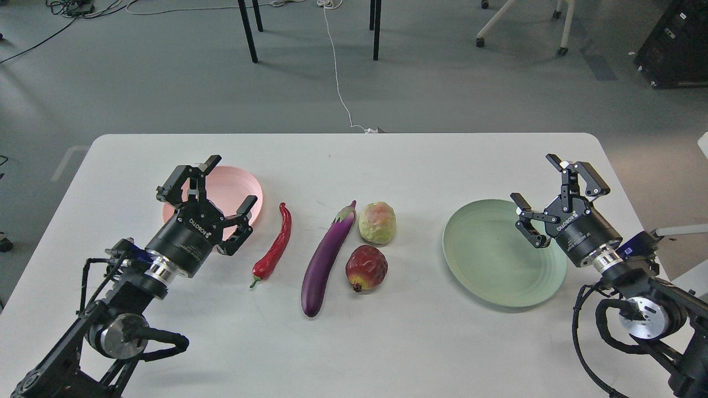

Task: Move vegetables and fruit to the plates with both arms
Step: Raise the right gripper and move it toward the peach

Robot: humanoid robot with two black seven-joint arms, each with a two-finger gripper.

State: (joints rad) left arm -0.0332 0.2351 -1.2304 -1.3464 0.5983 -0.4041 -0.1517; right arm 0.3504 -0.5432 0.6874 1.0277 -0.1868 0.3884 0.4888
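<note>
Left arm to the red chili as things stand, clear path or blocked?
Probably yes. The left gripper is open and empty over the pink plate, and the chili lies just to its right on bare table, apart from the eggplant. Nothing sits between them.

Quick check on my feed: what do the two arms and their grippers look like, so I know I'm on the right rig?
Both arms are black with silver metal rings at the wrists, round silver joint caps lower down and loose black cables looping alongside. The left gripper and right gripper are black two-finger units on cylindrical bodies printed ROBOTIQ in white. Small blue parts sit behind each wrist.
</note>
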